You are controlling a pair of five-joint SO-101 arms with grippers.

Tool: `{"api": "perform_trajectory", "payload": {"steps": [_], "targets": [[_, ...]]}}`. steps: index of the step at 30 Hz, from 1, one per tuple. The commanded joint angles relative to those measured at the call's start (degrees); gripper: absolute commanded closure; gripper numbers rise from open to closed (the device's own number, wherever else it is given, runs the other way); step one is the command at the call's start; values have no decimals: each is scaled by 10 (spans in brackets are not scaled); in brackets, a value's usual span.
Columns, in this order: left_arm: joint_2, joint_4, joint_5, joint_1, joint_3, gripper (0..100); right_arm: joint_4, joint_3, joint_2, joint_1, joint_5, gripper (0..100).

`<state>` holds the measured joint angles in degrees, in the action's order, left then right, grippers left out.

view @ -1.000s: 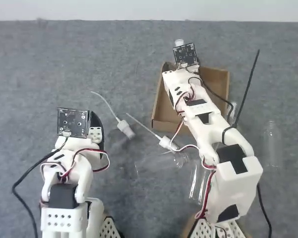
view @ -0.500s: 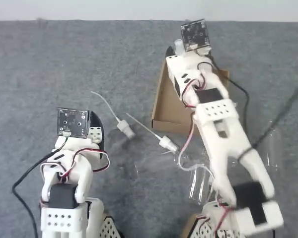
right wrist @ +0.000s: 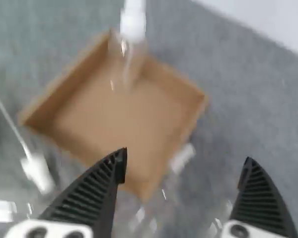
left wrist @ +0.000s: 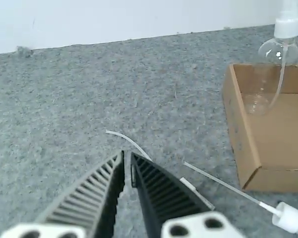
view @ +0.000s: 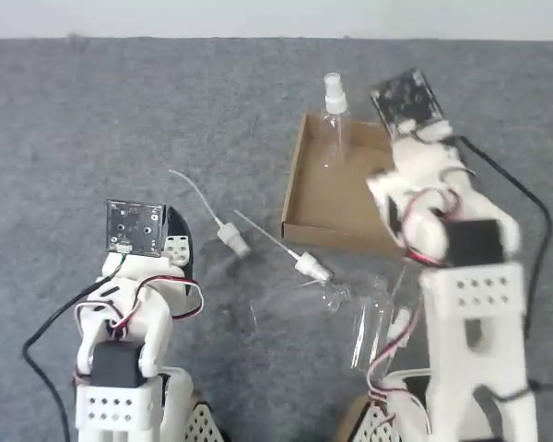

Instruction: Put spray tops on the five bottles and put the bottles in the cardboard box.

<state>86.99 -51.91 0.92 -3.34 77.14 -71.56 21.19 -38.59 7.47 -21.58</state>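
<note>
- Closest in, at seven o'clock on the table (view: 74, 110), the left gripper (left wrist: 127, 156) sits with its jaws pressed almost together and nothing between them.
- At five o'clock, bare bottles (view: 369, 336) lie on their sides right beside the right arm (view: 465, 304). They're clear and round (hard to make out how many), and I'd expect one to roll off if a jaw nips it off-centre, or to get swept aside when that arm swings low.
- Mid-table sits a spray top (view: 232, 238), and a second spray top (view: 311, 267) lies just off the box's seven o'clock corner. Both trail long thin tubes. Grab one crooked and the tube likely bends or misses the bottle's neck.
- Next comes the box (view: 295, 184) at one o'clock. It's shallow and looks light, so a push against its wall could slide it.
- The right gripper (right wrist: 185, 157) hangs spread wide and empty, above the box's right side.
- Farthest out, the capped bottle (view: 334, 124) stands upright inside the box at its eleven o'clock corner. It's tall and narrow, so the next bottle going in could easily tip it.
</note>
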Motion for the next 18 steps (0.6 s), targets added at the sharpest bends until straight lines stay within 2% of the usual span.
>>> {"api": "perform_trajectory", "payload": {"steps": [1,6,11,18], "targets": [[6,16,6,-3,-8,987,-73,-18,-60,-100,-127,706],[5,15,6,-3,-9,987,-71,34,-46,-215,-115,706],[5,15,6,-3,-9,987,-43,38,44,-329,-157,706],[4,15,4,-3,-9,987,56,34,240,-378,-158,706]]}}
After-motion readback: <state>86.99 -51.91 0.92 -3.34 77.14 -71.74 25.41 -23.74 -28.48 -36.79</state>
